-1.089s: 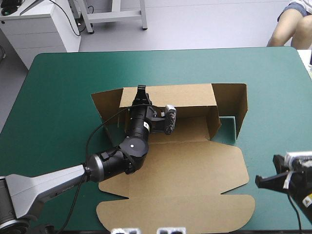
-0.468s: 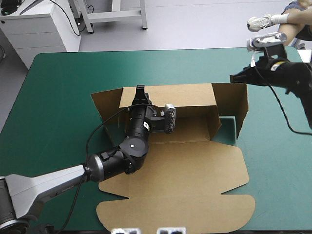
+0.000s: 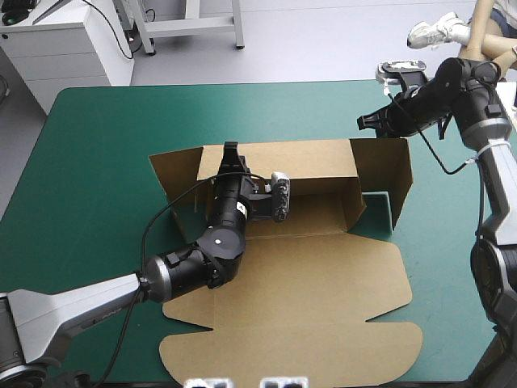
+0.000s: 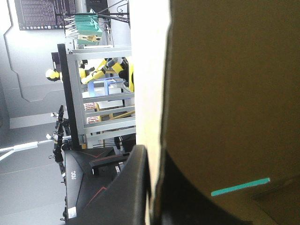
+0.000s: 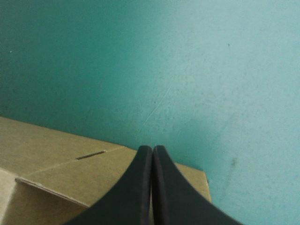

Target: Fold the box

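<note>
The brown box (image 3: 323,267) lies mid-table, its lid flat toward the near edge and its far wall (image 3: 299,158) raised. My left gripper (image 3: 233,153) is shut on the top edge of that far wall near its left end; in the left wrist view the board (image 4: 225,93) runs between the black fingers (image 4: 122,187). The right side wall (image 3: 396,174) stands upright with a flap folded in. My right gripper (image 3: 363,123) hovers shut just beyond the box's far right corner; its wrist view shows the closed gripper (image 5: 152,150) above that corner (image 5: 61,164) and bare teal-green cover.
A small brown flap (image 3: 174,174) sticks out at the box's left end. Teal-green cover (image 3: 121,137) lies open on the left and beyond the box. White furniture (image 3: 56,40) stands past the table's far left corner.
My right arm swung from the near right corner of the table up and over to the far right corner of the box. The left gripper stayed on the far wall.
</note>
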{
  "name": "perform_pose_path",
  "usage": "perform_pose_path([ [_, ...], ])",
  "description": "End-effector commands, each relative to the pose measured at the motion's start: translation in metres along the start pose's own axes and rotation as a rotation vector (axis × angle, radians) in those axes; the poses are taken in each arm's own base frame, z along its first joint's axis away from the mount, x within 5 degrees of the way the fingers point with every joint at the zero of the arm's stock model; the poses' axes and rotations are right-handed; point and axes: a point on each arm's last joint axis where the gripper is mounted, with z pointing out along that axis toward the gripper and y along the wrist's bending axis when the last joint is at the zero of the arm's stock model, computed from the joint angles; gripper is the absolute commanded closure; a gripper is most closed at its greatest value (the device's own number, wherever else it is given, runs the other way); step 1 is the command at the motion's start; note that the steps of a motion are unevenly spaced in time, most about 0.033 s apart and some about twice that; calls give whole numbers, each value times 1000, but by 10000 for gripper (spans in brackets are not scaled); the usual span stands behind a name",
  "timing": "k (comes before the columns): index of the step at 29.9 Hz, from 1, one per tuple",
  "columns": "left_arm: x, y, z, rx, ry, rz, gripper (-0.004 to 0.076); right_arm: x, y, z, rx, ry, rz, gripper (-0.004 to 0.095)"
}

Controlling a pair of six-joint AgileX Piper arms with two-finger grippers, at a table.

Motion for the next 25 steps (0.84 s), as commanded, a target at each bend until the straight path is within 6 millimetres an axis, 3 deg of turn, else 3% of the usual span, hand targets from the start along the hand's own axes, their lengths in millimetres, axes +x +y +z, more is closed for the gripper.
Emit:
perform_pose_path([
  [1,7,19,-11,-55,19,-58,732,-2,11,-31,-17,-55,-25,928],
  [8,7,20,-11,-57,26,-58,732,3,14,-34,-48,-51,-2,928],
  [16,8,20,-11,-58,30,-58,732,35,16,-24,-64,51,-15,928],
  [25,8,20,-11,-58,30,-58,732,61,28,-52,-88,3,-71,928],
])
